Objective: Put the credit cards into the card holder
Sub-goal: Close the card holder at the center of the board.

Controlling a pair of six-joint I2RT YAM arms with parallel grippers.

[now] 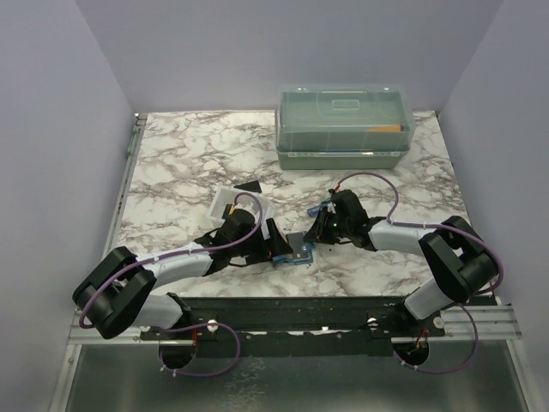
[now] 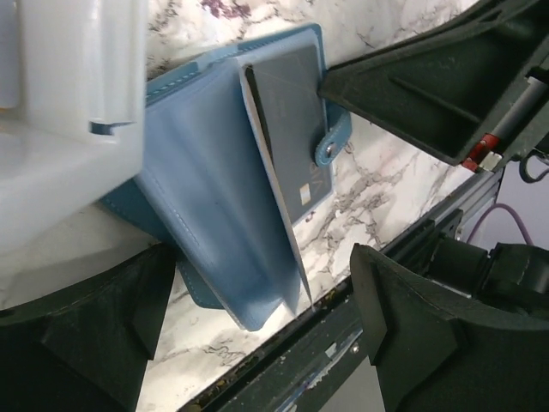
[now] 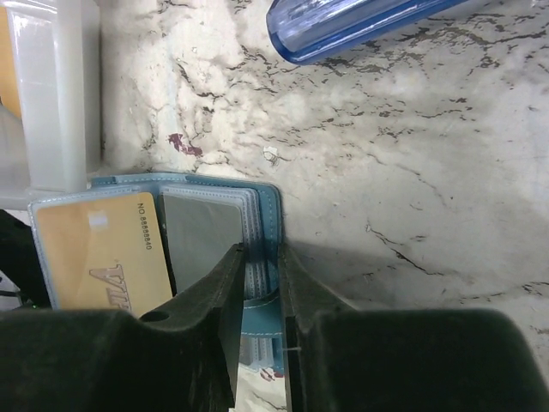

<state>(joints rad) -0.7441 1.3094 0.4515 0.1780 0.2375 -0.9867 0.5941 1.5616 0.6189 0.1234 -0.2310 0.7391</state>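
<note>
A small teal-blue fold-over card holder (image 1: 297,255) is seen lying open on the white-and-grey marbled table (image 1: 180,163), near the front edge and between the two arms, just beside a small clear-white plastic tray (image 1: 243,202). Its snap tab (image 2: 330,146) is turned out over the marble.

In the holder's clear sleeves a yellow card (image 3: 103,249) is lodged. A line starting "NO." followed by a run of digits is printed on it, and below that large slanted letters "VI" are seen; the rest is covered by a finger. A plain grey panel (image 3: 202,236) is shown in the next sleeve.

The right gripper (image 3: 260,256) is set over the open holder, its jaws drawn almost together and pinched on the holder's edge, by its snap tab.

The left gripper (image 2: 262,257) is held with its jaws spread wide on either side of the holder's near part; contact cannot be told.

A blue translucent tube (image 3: 360,21) is seen on the marble just beyond the holder. A large translucent lidded box (image 1: 343,124) is placed at the far edge, well apart, with something orange inside; no label can be read.
</note>
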